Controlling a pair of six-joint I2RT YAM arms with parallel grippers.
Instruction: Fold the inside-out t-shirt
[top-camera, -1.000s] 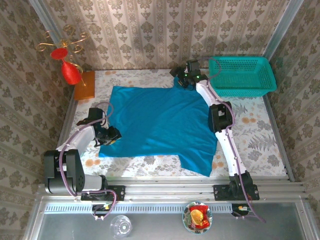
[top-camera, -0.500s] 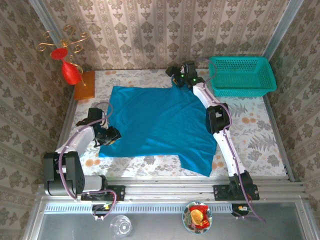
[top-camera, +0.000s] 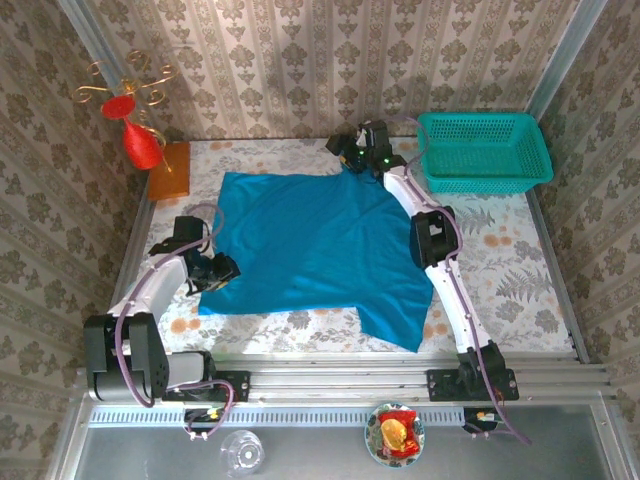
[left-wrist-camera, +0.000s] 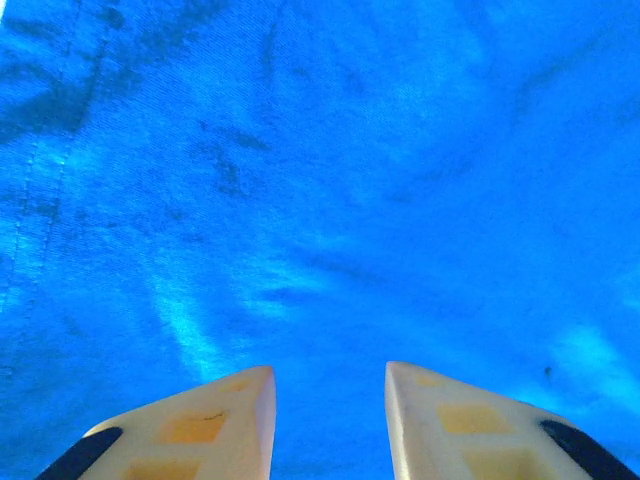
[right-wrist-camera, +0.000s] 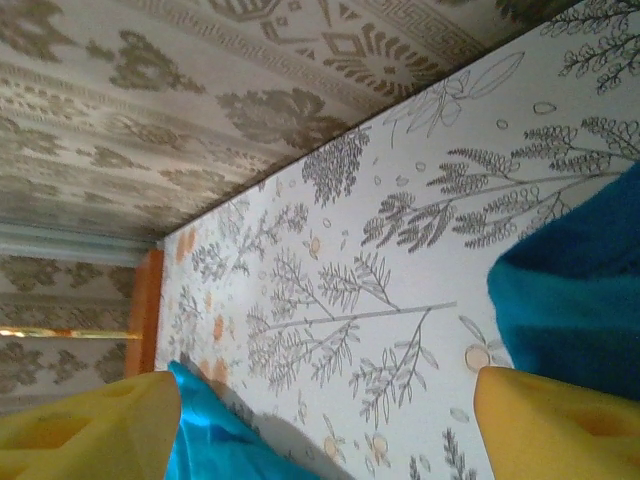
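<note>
The bright blue t-shirt (top-camera: 320, 245) lies spread flat on the floral table, one corner hanging toward the front edge. My left gripper (top-camera: 215, 272) sits over the shirt's near-left corner. In the left wrist view it (left-wrist-camera: 330, 375) is open, with blue cloth (left-wrist-camera: 320, 180) under and between the fingers. My right gripper (top-camera: 345, 150) reaches to the shirt's far edge near the back wall. In the right wrist view it (right-wrist-camera: 328, 385) is wide open over bare tablecloth, with blue cloth (right-wrist-camera: 210, 435) by its left finger and more blue cloth (right-wrist-camera: 570, 290) by its right finger.
A teal mesh basket (top-camera: 485, 150) stands at the back right. An orange-brown box (top-camera: 170, 170) and a red ornament (top-camera: 140, 145) are at the back left. Bare floral tablecloth (top-camera: 510, 270) lies right of the shirt. A bowl (top-camera: 395, 432) and a glass (top-camera: 242, 452) sit below the rail.
My right gripper has moved left along the shirt's far edge, away from the basket. The left gripper and the shirt have hardly moved.
</note>
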